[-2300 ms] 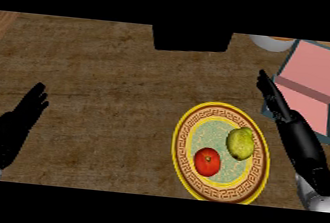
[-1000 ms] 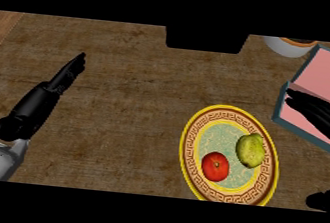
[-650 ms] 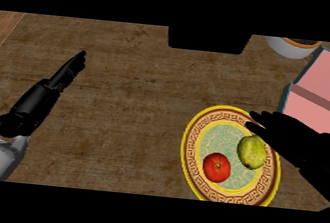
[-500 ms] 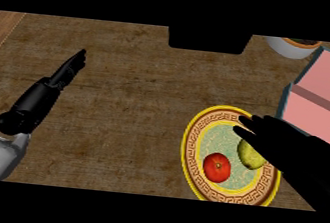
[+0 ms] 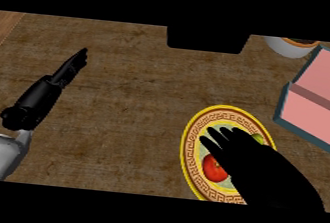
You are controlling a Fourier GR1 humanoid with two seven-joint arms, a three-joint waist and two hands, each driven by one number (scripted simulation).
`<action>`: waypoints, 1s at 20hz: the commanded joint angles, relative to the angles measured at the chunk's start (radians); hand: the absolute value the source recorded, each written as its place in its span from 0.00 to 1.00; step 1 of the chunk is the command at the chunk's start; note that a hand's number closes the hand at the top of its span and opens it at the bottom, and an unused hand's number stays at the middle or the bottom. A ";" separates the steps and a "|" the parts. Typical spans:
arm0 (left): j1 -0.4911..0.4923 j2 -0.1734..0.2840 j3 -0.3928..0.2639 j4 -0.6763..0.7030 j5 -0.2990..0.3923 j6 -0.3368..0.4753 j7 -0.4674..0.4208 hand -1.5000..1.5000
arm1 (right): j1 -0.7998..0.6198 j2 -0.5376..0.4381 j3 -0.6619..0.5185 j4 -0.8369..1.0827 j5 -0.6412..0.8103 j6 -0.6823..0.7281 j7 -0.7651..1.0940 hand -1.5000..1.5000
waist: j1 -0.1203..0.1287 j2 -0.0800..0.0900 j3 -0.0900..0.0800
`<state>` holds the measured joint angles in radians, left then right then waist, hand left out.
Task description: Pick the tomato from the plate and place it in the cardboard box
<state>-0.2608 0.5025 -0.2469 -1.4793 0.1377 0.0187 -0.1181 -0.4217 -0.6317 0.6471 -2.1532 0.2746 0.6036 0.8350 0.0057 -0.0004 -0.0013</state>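
Right hand over the plate, tomato under it.

Left of the round yellow-rimmed patterned plate, your left hand rests with straight fingers. On the plate, your right hand, fingers extended, partly covers the red tomato. The pink-lined cardboard box sits right of the plate.

Right hand over plate, fingers straight, partly covering tomato; cardboard box up-right of plate; left hand well left, open.

A green fruit peeks out at three o'clock. A pale pot sits at one o'clock, a black block at twelve, on brown counter.
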 commanded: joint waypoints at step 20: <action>0.022 -0.087 0.117 -0.016 -0.081 -0.110 0.028 0.50 | 0.103 0.189 0.090 0.235 0.436 0.032 -0.094 0.00 | -0.005 0.000 0.002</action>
<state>-0.2398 0.4130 -0.1634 -1.4964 0.0423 -0.0476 -0.0969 -0.3667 -0.4220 0.7256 -1.9609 0.6241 0.6635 0.7983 0.0014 -0.0003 -0.0001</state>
